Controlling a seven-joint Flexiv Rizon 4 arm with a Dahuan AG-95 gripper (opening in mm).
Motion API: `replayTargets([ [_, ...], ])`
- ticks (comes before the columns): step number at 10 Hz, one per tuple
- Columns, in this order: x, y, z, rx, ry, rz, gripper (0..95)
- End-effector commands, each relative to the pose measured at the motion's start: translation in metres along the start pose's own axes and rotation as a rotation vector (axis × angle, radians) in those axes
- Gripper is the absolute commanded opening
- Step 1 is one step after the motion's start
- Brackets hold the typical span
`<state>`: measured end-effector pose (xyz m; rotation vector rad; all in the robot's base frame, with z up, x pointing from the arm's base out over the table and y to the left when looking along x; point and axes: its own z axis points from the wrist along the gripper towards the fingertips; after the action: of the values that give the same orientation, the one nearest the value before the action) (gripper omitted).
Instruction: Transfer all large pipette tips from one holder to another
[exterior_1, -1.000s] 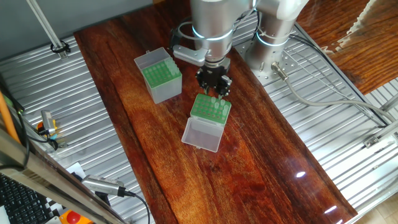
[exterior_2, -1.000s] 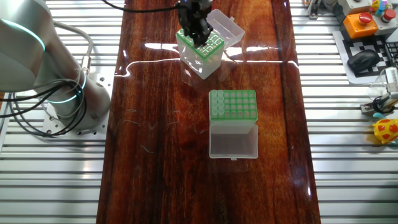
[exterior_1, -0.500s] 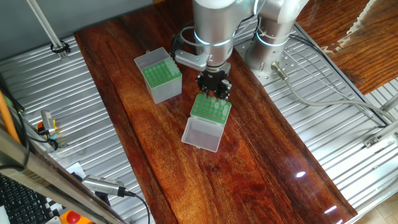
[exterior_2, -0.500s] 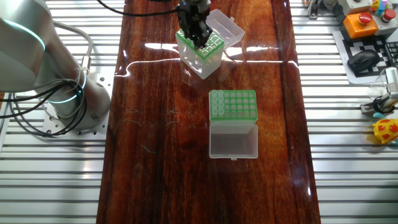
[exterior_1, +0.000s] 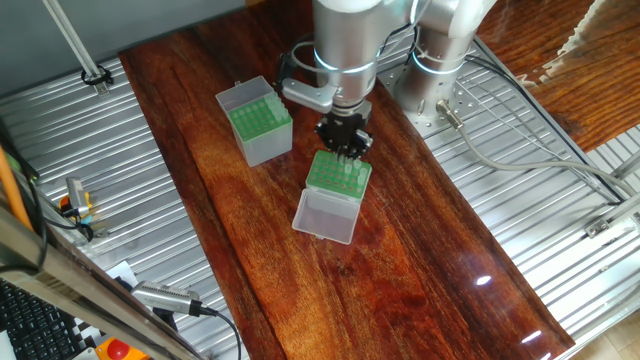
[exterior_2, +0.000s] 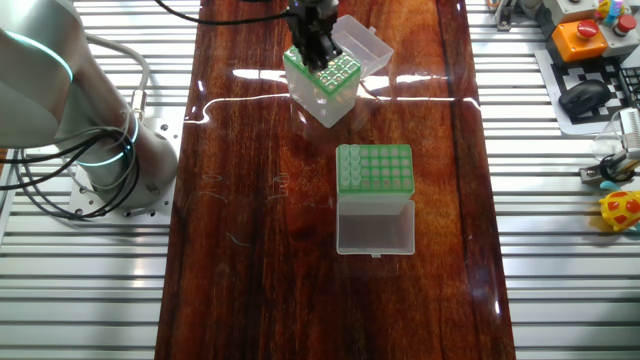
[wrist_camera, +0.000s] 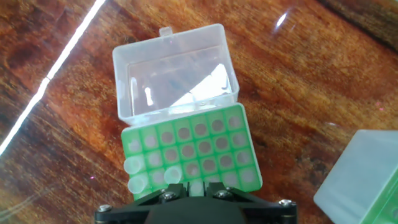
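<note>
Large pipette tips (wrist_camera: 132, 165), slender translucent whitish plastic cones, stand in the left end of the source rack in the hand view. Two are in the outer column and one two columns in from them, in the second row from the near edge. Most of the remaining holes appear empty.

They sit in the small whitish translucent box with the green perforated rack top (wrist_camera: 205, 143). Its clear hinged tray-like lid (wrist_camera: 177, 71) lies open beyond it on the dark polished wooden table (exterior_1: 400, 270).

The two-finger gripper (exterior_1: 344, 150) hangs directly over the near edge of this rack. One further pale round rim shows at the housing's edge, a tip between the fingers. The fingertips are hidden by the housing in the hand view, but the fixed views show the fingers reaching down among the tips, and they are closing on one.

To the right stands the receiving holder, the small grey-sided, taller box with a green rack top and whitish translucent lid (wrist_camera: 360, 177). It is well apart from the source.

Risks noted:
- An off-centre pinch could tilt a tip, or let it slip out during the carry.
- A tip that binds in its hole could lift the light box with it.
- Fingers closing close to the neighbouring tips could knock or drag them.
- A tilted tip would likely miss its hole at the grey box.
</note>
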<state>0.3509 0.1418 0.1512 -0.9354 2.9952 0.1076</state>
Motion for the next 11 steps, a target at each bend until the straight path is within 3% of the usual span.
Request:
replayTargets([
  [1, -0.003, -0.001, -0.007, -0.002, 0.002, -0.001, 0.0],
  [6, -0.007, -0.001, -0.034, 0.003, -0.011, 0.003, 0.0],
  [9, -0.003, -0.003, -0.063, -0.009, -0.019, 0.006, 0.0],
  [11, -0.003, -0.003, -0.076, -0.012, -0.019, 0.005, 0.0],
])
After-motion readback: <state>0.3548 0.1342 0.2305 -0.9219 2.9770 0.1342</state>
